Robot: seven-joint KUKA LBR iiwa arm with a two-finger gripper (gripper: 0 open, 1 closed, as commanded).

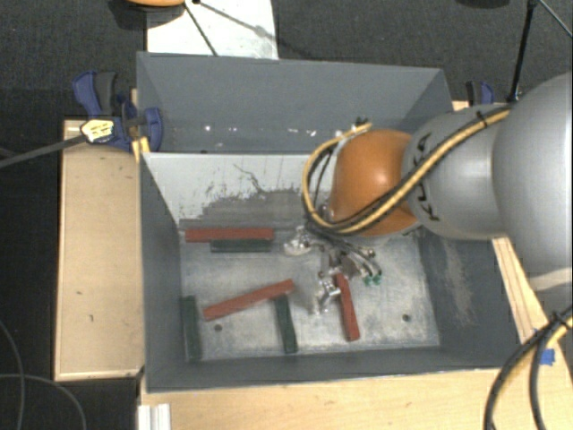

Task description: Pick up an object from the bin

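While poised at the upper end of a short red bar (348,316), right of centre in the bin (269,106): tool (329,287) opening and hold, cannot tell. Just left: dark green bar (285,325), long red bar (247,300).

Three red-brown bars (228,234) (248,299) (347,312) lying loose on the floor of one grey metal bin (286,106), three dark green bars (240,247) (189,327) (285,322) lying among them, six bars sitting there altogether

Claw (332,282) low over upper end of short red bar (348,319), right of bin (269,106) centre; slanted red stick (246,300), dark green sticks (286,322) leftward.
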